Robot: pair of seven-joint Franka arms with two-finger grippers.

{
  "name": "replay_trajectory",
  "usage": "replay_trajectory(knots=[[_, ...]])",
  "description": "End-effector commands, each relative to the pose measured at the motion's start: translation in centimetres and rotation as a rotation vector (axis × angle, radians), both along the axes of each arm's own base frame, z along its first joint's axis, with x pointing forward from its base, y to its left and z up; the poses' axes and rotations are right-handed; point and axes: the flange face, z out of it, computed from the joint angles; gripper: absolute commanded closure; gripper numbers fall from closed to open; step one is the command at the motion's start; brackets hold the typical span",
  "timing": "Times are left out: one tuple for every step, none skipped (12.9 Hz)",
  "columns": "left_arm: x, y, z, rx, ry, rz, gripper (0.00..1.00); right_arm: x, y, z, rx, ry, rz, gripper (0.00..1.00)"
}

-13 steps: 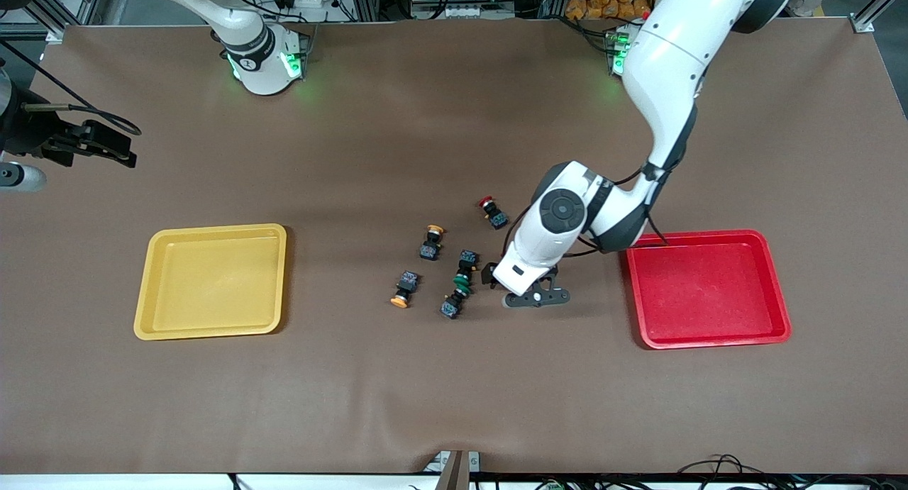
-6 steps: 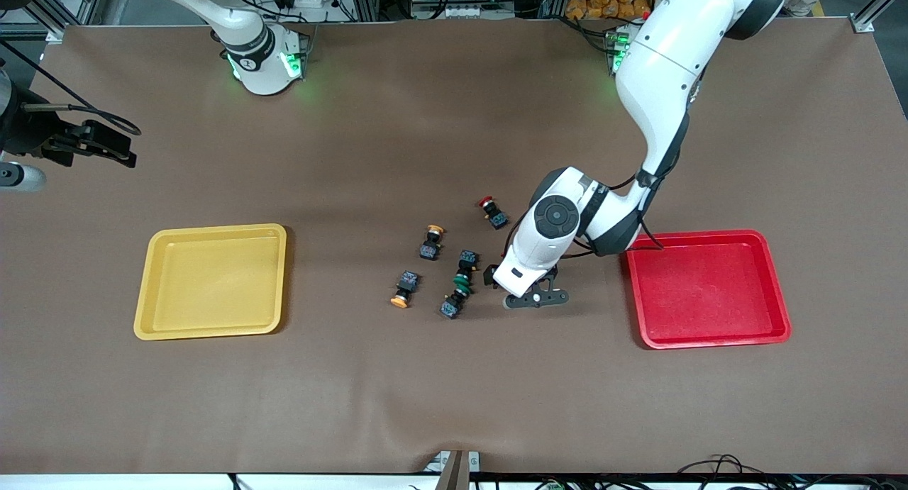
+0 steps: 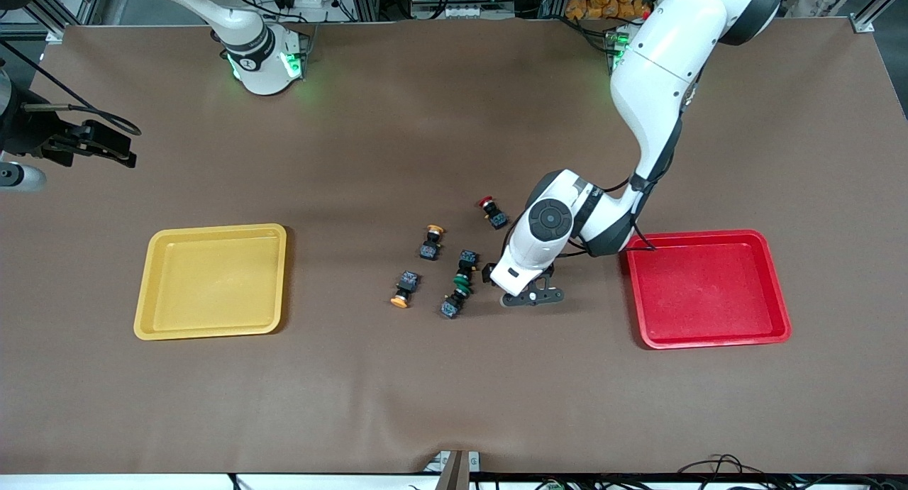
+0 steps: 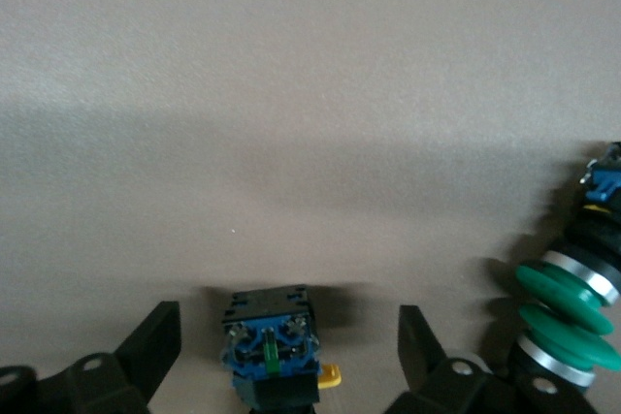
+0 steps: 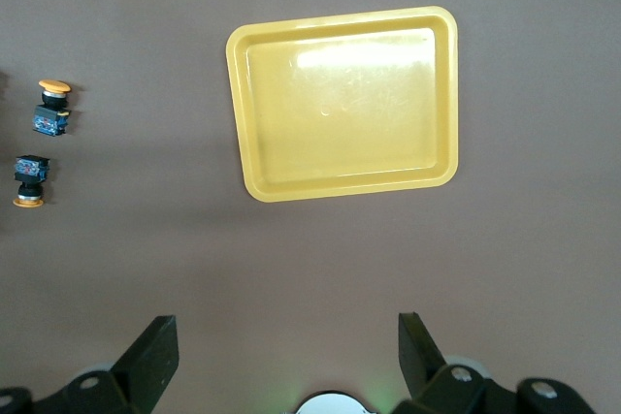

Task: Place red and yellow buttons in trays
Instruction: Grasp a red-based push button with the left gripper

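Front view: both trays hold nothing, so no placements done yet. Yellow tray (image 3: 211, 281) sits toward the right arm's end of the table, red tray (image 3: 709, 288) toward the left arm's end, both well in from the edges. Buttons are clustered mid-table between them: one red button (image 3: 491, 211), two yellow buttons (image 3: 430, 241) (image 3: 403, 289), plus two green-capped switches (image 3: 457, 286) touching cap to cap, which don't belong to the task.

Left gripper (image 3: 530, 296) is low over the table just beside the cluster. In the left wrist view its fingers (image 4: 155, 346) stand apart, straddling a switch body (image 4: 272, 346); cap colour not visible there, probably the red one. No contact visible.

Right gripper (image 5: 281, 361) waits high above the table toward the right arm's end, fingers spread, holding nothing.

Left to do, by my read: all three, one red and two yellow.
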Motion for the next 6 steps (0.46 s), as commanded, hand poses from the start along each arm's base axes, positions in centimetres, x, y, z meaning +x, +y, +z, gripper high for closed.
replay_trajectory(knots=[[-0.54,-0.66,-0.47,0.012,-0.008,0.017,0.09,-0.12,-0.25,0.28,0.001,-0.001,0.007,0.0],[-0.48,-0.57,-0.32,0.011,-0.009,0.031,0.16,-0.12,-0.25,0.28,0.001,-0.001,0.007,0.0],[-0.64,-0.7,-0.12,0.016,-0.002,0.047,0.27,-0.12,-0.25,0.28,0.001,-0.001,0.007,0.0],[-1.17,-1.15,-0.26,0.022,0.005,0.045,0.46,-0.13,-0.25,0.27,0.001,0.001,0.007,0.0],[-1.4,-1.04,-0.32,0.032,0.015,0.043,0.67,-0.12,-0.25,0.28,0.001,-0.001,0.007,0.0],[-1.38,-0.77,-0.19,0.043,0.026,0.045,0.93,-0.05,-0.17,0.33,0.0,-0.007,0.003,0.0]])
